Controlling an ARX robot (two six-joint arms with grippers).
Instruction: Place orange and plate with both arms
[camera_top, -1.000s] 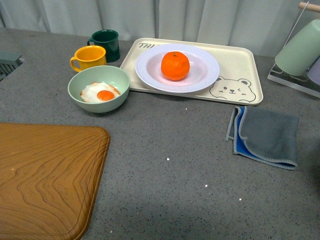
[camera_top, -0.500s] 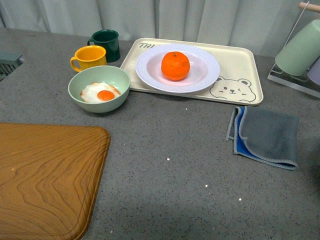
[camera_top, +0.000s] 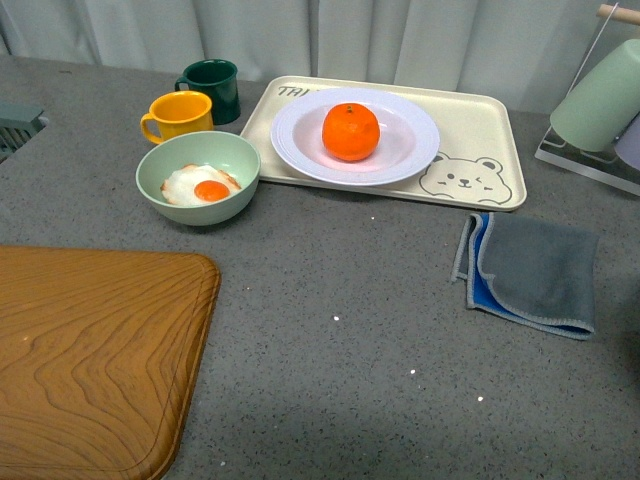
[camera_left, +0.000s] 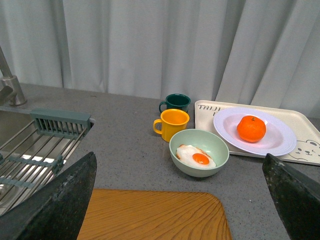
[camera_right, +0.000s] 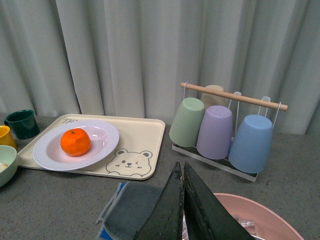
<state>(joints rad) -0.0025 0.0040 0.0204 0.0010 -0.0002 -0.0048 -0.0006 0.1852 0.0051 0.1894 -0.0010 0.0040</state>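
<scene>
Surface: grey speckled countertop (camera_top: 340, 330), with pale pleated curtains (camera_left: 150, 45) behind it.
Orange: the orange (camera_top: 350, 131) sits in the middle of the plate (camera_top: 410, 150), stem dot up.
Plate: the white deep plate lies on the left part of the cream bear tray (camera_top: 480, 150), which is at the far edge of the countertop, near its middle.
Bowl: a pale green bowl (camera_top: 165, 160) with a fried egg (camera_top: 201, 186) stands just beside the tray's left side.
Mugs: a yellow mug (camera_top: 178, 115) and a dark green mug (camera_top: 211, 87) stand behind the bowl, close together.
Cloth: a folded grey and blue cloth (camera_top: 530, 272) lies near the right edge, in front of the tray.
Board: a wooden cutting board (camera_top: 90, 350) fills the near left corner.
Rack: green, purple and blue cups (camera_right: 216, 131) hang upside down on a rack at the far right.
Sink: a metal sink grid (camera_left: 30, 155) is at the far left.
My left gripper (camera_left: 180, 200): spread wide, holding nothing, apart from all things.
My right gripper (camera_right: 183, 210): fingers pressed together, nothing between them, above the cloth and a pink basin (camera_right: 265, 217).
</scene>
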